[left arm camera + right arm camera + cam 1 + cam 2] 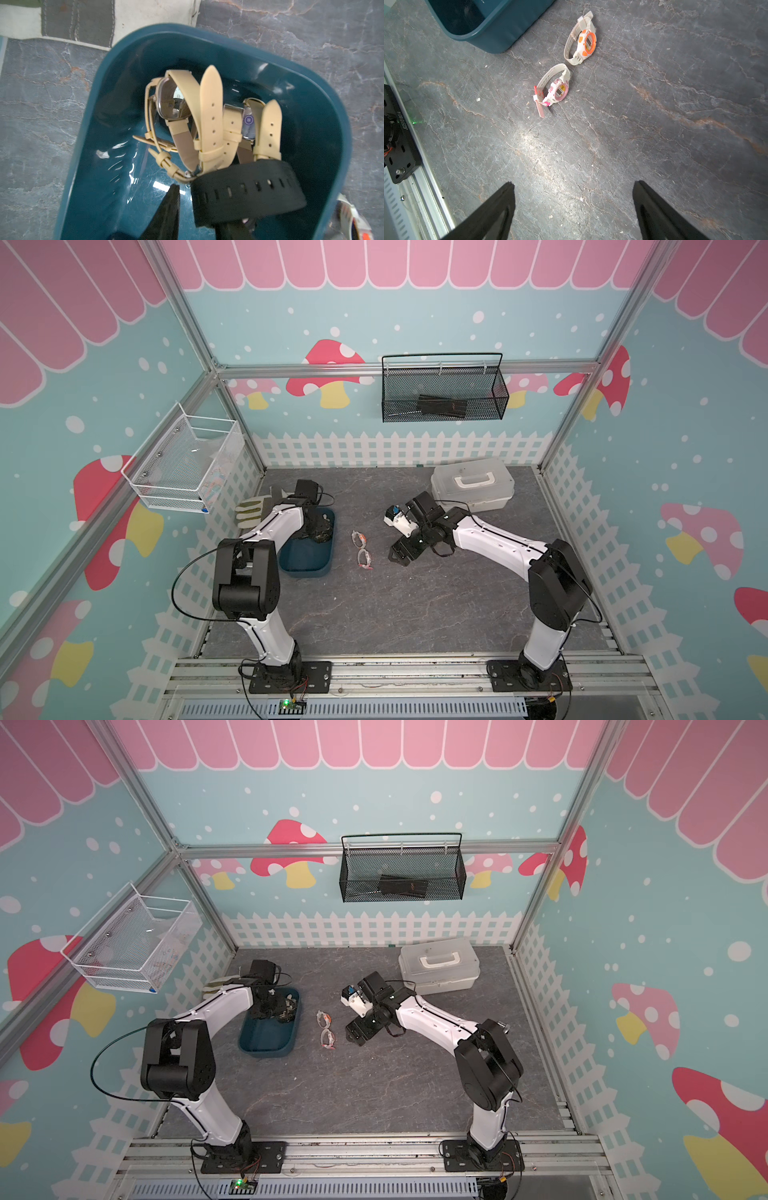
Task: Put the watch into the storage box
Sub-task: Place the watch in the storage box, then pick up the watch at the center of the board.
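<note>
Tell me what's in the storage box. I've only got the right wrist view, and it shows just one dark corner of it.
Observer: The left wrist view looks straight into the storage box. Beige-strapped watches lie in it, with a black strap beside them.
Operator: Where's the left arm right now?
Observer: In both top views the left arm reaches over the far end of the box.
Operator: Anything behind me that I should know about?
Observer: A white lidded case with a handle stands at the back, on the robot's right.
</note>
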Robot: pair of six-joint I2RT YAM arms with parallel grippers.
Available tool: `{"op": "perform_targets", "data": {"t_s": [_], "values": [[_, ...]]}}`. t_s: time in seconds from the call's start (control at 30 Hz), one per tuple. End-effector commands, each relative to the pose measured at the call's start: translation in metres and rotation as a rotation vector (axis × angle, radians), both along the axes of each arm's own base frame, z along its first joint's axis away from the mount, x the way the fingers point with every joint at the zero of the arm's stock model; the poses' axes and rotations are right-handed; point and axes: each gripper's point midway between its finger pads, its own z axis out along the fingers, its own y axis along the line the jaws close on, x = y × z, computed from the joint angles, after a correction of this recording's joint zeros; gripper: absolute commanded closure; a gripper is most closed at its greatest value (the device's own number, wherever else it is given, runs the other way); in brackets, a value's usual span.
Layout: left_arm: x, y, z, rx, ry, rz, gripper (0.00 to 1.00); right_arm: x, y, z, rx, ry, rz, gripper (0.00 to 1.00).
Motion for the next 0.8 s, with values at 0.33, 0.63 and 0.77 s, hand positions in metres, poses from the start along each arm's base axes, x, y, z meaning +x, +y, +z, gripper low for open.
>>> {"op": "perform_targets", "data": {"t_s": [0.33,0.63,0.77], "values": [[0.029,-0.028,0.113,-0.07,-0.445,-0.03,0.58,-0.01,0.008,0.003,0.025,-0.009,-0.005,0.08],[0.018,-0.086,0.18,-0.257,-0.683,-0.257,0.56,-0.009,0.005,-0.009,-0.054,-0.025,-0.011,0.08],[0.01,-0.09,0.19,-0.271,-0.736,-0.294,0.56,-0.005,0.004,-0.014,-0.089,-0.015,-0.022,0.1]]}}
